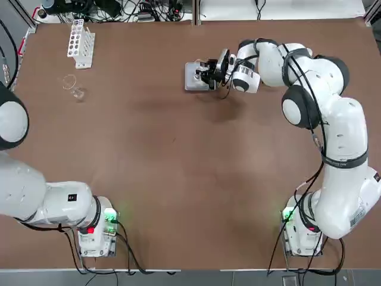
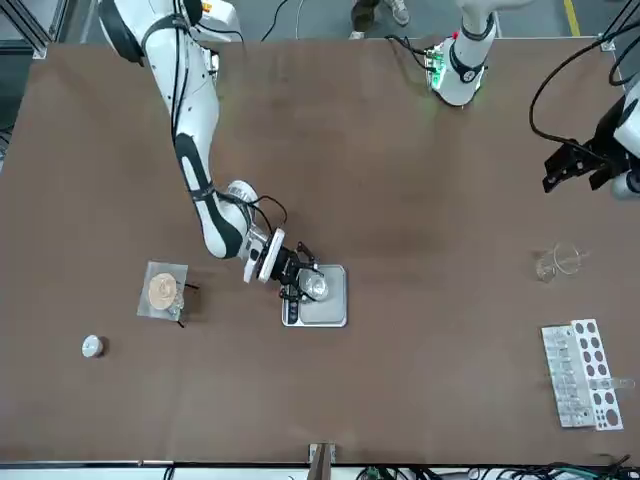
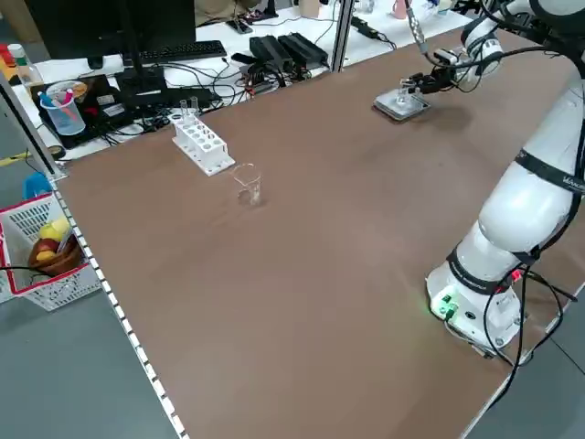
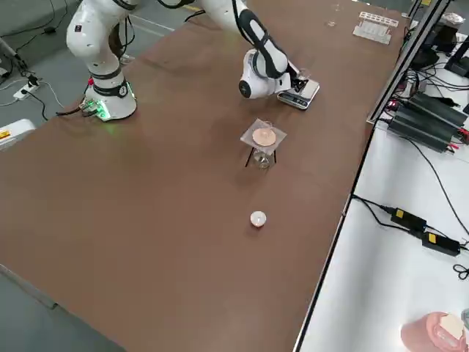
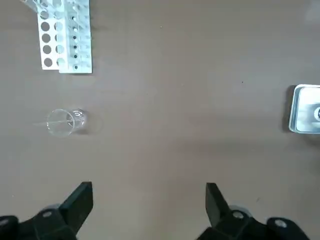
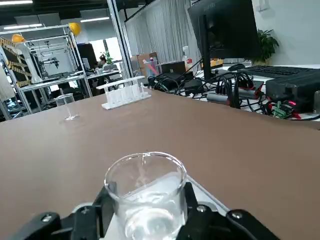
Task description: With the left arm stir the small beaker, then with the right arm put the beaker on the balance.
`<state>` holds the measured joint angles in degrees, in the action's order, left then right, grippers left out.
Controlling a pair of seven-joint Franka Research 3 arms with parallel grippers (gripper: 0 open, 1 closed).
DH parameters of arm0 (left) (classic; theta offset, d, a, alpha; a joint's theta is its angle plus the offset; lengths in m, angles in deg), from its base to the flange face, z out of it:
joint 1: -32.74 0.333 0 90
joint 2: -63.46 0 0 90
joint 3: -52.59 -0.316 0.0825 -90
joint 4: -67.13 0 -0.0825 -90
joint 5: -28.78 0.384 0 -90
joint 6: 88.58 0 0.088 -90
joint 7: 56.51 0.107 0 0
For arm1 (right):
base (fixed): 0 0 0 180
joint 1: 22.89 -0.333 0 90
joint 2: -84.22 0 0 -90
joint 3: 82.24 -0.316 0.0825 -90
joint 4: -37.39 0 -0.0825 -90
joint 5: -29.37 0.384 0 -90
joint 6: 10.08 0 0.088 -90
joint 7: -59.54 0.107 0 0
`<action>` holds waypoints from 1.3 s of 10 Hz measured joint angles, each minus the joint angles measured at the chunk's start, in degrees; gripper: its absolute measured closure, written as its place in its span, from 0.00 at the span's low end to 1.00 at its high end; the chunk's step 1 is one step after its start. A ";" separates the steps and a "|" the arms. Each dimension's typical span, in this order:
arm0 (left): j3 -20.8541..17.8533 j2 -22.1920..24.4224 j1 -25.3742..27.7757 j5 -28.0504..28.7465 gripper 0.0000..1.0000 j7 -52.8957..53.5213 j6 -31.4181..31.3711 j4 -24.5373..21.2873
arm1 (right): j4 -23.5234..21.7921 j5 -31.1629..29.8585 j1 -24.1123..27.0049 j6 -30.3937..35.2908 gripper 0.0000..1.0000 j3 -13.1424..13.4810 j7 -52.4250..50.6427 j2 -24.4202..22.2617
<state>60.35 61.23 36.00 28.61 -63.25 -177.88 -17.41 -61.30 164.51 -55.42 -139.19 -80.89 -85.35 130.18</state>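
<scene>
Over the small flat scale with the square silver-grey pan (image 2: 334, 308), my right black 2-finger gripper (image 6: 145, 212) is closed on the small clear glass beaker (image 6: 147, 200). 1 finger is on each side of the glass. The beaker is upright at the pan; I cannot tell if its bottom touches it.

My left black 2-finger gripper (image 5: 147, 212) is wide open and holds nothing. It is above the brown table (image 5: 165, 150), on the left side.

Near the white rack with round holes (image 1: 81, 44) stands 1 larger clear glass vessel (image 1: 74, 88). On the other side of the scale are 1 small white-capped bottle (image 2: 92, 346) and 1 round tan piece on a clear square plate (image 2: 162, 291).
</scene>
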 joint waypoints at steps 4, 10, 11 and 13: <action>-0.19 0.33 0.33 0.00 0.00 0.02 0.06 -0.01 | 0.25 0.00 0.00 -0.01 0.18 -0.01 0.28 0.06; -0.20 0.33 0.56 0.00 0.00 0.03 0.06 -0.02 | -0.45 0.00 0.38 -1.12 0.00 0.00 1.83 0.04; -0.20 0.33 0.66 0.00 0.00 0.03 0.06 -0.02 | -0.96 0.00 0.61 -1.13 0.00 0.00 1.91 0.00; -0.21 0.33 0.76 0.00 0.00 0.03 0.06 -0.02 | -1.49 0.00 1.09 -1.10 0.00 -0.01 2.63 -0.67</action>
<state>60.15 61.57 36.76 28.61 -63.22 -177.82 -17.43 -62.79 164.51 -54.33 -140.28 -80.90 -82.72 129.52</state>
